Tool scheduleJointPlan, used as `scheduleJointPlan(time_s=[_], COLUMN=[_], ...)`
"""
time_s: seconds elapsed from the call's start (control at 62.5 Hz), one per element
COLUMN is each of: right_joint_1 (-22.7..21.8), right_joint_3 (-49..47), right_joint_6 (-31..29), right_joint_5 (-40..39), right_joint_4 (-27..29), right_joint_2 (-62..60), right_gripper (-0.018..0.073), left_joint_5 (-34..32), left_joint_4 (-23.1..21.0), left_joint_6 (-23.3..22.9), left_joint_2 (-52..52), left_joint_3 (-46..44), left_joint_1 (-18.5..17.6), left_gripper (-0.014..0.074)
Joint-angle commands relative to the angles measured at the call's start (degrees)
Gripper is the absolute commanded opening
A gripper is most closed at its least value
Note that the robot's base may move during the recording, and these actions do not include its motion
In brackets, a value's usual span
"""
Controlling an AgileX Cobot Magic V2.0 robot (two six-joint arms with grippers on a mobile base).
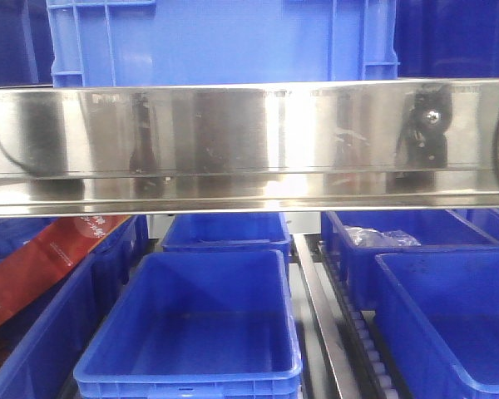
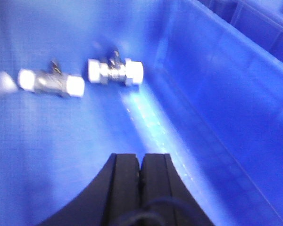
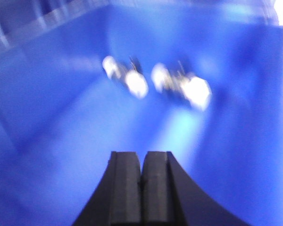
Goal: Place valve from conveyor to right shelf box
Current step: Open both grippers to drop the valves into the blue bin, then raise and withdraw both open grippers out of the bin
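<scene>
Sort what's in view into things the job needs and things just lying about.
Job: valve, second valve, both lying in the blue box.

Lying about: red packet, front blue bin, clear bag, steel shelf rail.

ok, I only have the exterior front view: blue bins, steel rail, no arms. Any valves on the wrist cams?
Observer: Yes. The left wrist view shows a left valve and a right valve lying side by side on the floor of a blue bin.
Operator: Left gripper holding anything?
Observer: No. The left gripper is shut and empty, short of both valves.
Operator: And the right?
Observer: The right gripper is shut and empty too; two blurred valves lie ahead of it in a blue bin. Same bin or not, I cannot tell.
</scene>
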Motion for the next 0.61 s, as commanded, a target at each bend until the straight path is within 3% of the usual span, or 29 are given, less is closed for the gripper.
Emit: scheduleJointPlan(time_s=[0.0,0.16,0.416,0.592], right_joint_1=[-1.1,-1.6,-1.6,-1.6], right_joint_3=[1.0,9.0,30.8,45.2], right_joint_6=[-0.3,-0.3,-0.3,-0.3], right_joint_5=[-1.0,-8.0,-27.9,-33.8], right_joint_4=[0.3,0.3,0.3,0.3], right_joint_2=[-3.5,-10.4,-24.6,-34.1], right_gripper=[-0.0168,-0.0168,-0.0168,-0.0168], left_joint_5=[-3.4,-13.7,-31.5,-35.1], left_joint_4=[0.3,0.3,0.3,0.3], left_joint_6=[-0.4,-2.4,-2.7,-2.7], left_joint_2=[-4.1,-13.1,-29.6,-39.5], left_joint_3=[3.3,16.6,41.5,54.2], left_joint_1=[-0.5,-0.5,-0.4,0.4], left_gripper=[-0.0111,-0.0111,-0.0111,-0.0111])
